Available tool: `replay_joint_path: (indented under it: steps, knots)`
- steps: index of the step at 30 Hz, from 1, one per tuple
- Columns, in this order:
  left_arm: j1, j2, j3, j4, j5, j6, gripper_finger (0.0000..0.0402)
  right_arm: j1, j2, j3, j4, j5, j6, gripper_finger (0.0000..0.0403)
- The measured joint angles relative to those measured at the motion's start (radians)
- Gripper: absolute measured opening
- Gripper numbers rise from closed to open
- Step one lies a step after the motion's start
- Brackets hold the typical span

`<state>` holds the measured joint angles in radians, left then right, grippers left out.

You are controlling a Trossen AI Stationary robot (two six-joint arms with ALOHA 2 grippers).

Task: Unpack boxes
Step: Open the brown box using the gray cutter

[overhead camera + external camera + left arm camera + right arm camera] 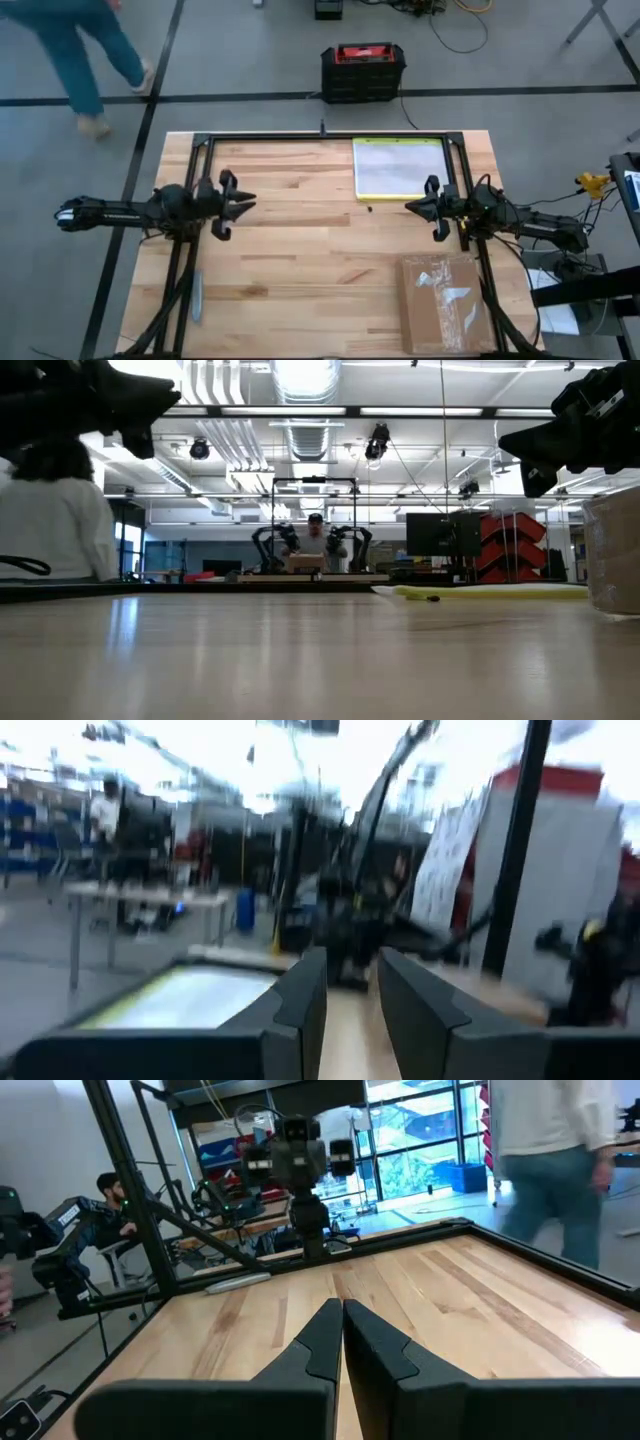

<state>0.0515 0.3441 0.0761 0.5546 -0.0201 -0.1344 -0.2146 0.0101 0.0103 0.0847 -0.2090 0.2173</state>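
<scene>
On the table, carton (441, 301) almost fully in view; left gripper (243, 203) fingers parted, right gripper (416, 207) clenched, both empty.

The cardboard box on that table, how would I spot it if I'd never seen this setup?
Find the wooden table and go to its near right corner, below the right arm. The cardboard box lies flat there: plain brown with shiny tape strips, unlike the clear, yellow-edged pouch farther back.

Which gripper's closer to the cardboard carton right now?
Right. The right gripper hovers over the table just beyond the taped cardboard carton, on the carton's side. The left gripper is across the table, far from it.
</scene>
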Motion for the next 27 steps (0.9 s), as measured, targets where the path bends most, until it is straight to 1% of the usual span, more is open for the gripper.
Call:
replay_joint_path:
  steps: [1,3,5,7,9,11,17,20,23,26,27]
  knots:
    - [0.001,0.000,0.000,0.013,-0.022,0.018,0.0078,0.000,0.000,0.000,0.000,0.000,0.000,0.0000]
    - [0.002,0.001,0.000,0.031,-0.109,0.039,0.0078,0.000,0.000,0.000,0.000,0.000,0.000,0.0000]
    - [0.002,0.006,0.000,0.032,-0.176,0.003,0.0078,0.000,0.000,0.000,0.000,0.000,0.000,0.0000]
    - [0.002,0.017,0.013,-0.005,-0.180,-0.006,0.0078,0.000,0.000,0.000,-0.001,0.000,0.000,0.0000]
    - [0.000,0.039,0.064,-0.084,-0.155,-0.007,0.0078,0.000,0.000,0.000,0.000,0.000,0.000,0.0000]
    - [-0.001,0.069,0.148,-0.223,-0.127,-0.010,0.0078,0.000,0.000,0.000,0.000,0.000,0.000,0.0000]
    - [-0.001,0.219,0.485,-0.807,-0.128,-0.116,0.0078,0.000,0.000,0.000,0.000,0.000,0.000,0.0000]
    - [-0.002,0.300,0.604,-1.028,-0.122,-0.164,0.0073,0.000,0.000,0.000,0.000,0.000,0.000,0.0000]
    - [-0.002,0.367,0.674,-1.174,-0.064,-0.175,0.0050,0.000,0.000,0.000,0.000,0.000,0.000,0.0000]
    - [-0.003,0.418,0.711,-1.248,0.025,-0.186,0.0012,0.000,0.000,0.000,0.000,0.000,0.000,0.0000]
    - [-0.003,0.431,0.720,-1.268,0.054,-0.198,0.0006,0.000,0.000,0.000,0.000,0.000,0.000,0.0000]
